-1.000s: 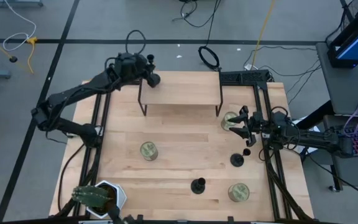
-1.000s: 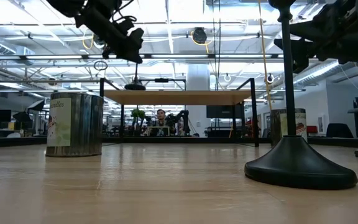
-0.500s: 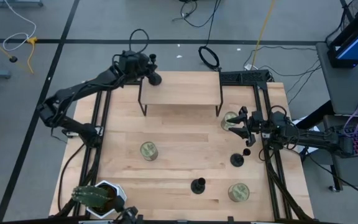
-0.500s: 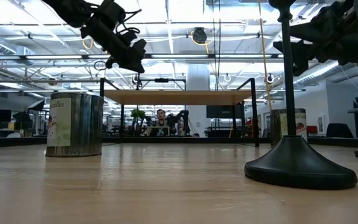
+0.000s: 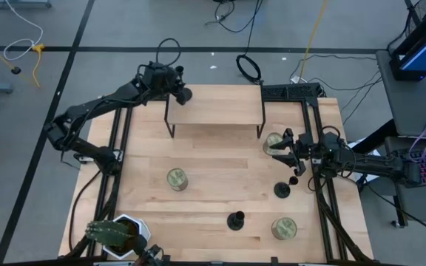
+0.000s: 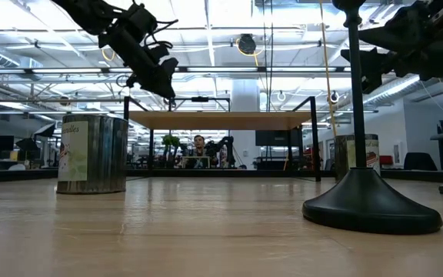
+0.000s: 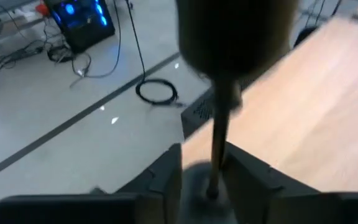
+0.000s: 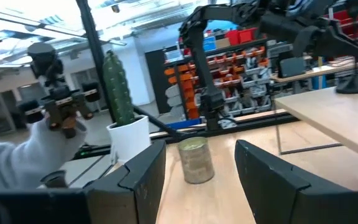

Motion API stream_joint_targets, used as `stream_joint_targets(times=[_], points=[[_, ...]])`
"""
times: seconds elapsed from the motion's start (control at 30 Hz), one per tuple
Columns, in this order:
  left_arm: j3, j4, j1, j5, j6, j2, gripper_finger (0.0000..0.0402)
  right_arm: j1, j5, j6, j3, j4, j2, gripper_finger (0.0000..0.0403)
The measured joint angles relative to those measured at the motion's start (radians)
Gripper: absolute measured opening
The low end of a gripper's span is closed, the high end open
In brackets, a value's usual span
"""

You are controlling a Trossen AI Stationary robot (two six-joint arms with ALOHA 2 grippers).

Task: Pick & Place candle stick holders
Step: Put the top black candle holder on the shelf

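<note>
One black candle stick holder point(image 7: 218, 137) stands upright at the far left corner of the raised wooden shelf point(image 5: 213, 111). Its thin stem is between the fingers of my left gripper point(image 7: 204, 180), which is open and comes from the table's far left point(image 5: 177, 91). Two more holders stand on their round bases on the table, one near the right side point(image 5: 282, 190) and one toward the near edge point(image 5: 235, 220). My right gripper point(image 5: 282, 148) hangs open over the right side, empty, beside a greenish-gold can point(image 5: 274, 142). My left gripper's fingers stand on either side of the holder's stem point(image 7: 219, 155), low down near the base. One finger point(image 7: 247, 177) lies close beside the stem; whether it touches cannot be told. The holder stands upright.
Two more cans stand on the table, at the middle left point(image 5: 176, 179) and the near right point(image 5: 283, 227). A cactus in a white pot point(image 5: 117, 235) sits at the near left corner. Black frame rails run along both table sides. The shelf stands on thin black legs point(image 6: 314, 142).
My left gripper has come down a little toward the shelf's far left corner, carrying the holder with it. My right arm has kept still.
</note>
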Motion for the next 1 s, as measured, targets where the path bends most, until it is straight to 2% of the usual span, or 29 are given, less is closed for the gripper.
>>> stream_joint_targets(times=[0.17, 0.33, 0.5, 0.7, 0.83, 1.0], points=[[0.0, -0.064, -0.034, -0.066, 0.02, -0.018, 0.0175, 0.03, -0.021, -0.004, 0.0, 0.0, 0.001, 0.0185], [-0.001, -0.186, -0.08, -0.118, 0.017, -0.086, 0.02, 0.106, -0.02, -0.042, 0.0, 0.0, 0.013, 0.0185], [-0.001, -0.288, -0.168, -0.077, 0.004, -0.201, 0.0202, 0.182, -0.016, -0.084, 0.0, 0.003, 0.039, 0.0185], [-0.001, -0.359, -0.301, 0.074, 0.018, -0.316, 0.0202, 0.247, -0.052, -0.154, 0.0, 0.096, 0.09, 0.0185], [-0.001, -0.363, -0.396, 0.102, 0.018, -0.338, 0.0202, 0.282, -0.174, -0.151, 0.0, 0.15, 0.108, 0.0186], [-0.001, -0.359, -0.484, 0.103, 0.016, -0.327, 0.0202, 0.314, -0.142, -0.168, 0.0, 0.151, 0.115, 0.0201]])
